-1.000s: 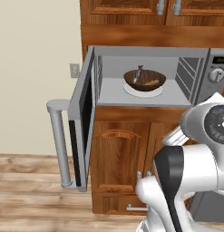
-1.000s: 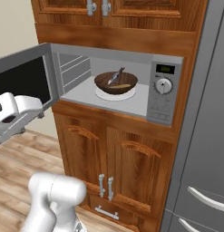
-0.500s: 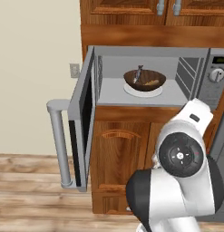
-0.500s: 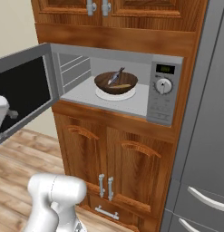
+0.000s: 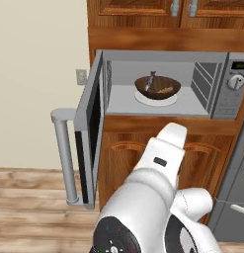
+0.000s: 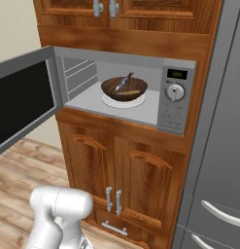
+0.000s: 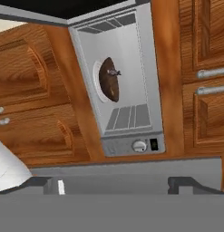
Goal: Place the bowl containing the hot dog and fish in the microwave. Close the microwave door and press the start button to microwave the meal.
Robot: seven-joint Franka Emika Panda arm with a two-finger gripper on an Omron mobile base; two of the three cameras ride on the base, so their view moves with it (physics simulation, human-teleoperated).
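While door (image 5: pixel 89 133) hangs open left | bowl (image 5: pixel 157 87) with fish (image 6: pixel 123 82), hot dog (image 5: pixel 165 90) inside microwave (image 6: pixel 172 97) | gripper (image 7: pixel 115 185) fingers spread, holding nothing

You face tall wooden cabinets (image 6: pixel 141 170) with arched door panels below and a second pair of doors (image 5: pixel 183 7) above, each pair with small silver handles (image 6: pixel 112 199) set close together at the centre seam. A grey refrigerator (image 6: pixel 218 146) stands just beside the cabinets on the right. On the left, a cream wall (image 5: pixel 34 74) carries an outlet (image 5: pixel 81 76), above a wood-plank floor (image 5: pixel 29 197).
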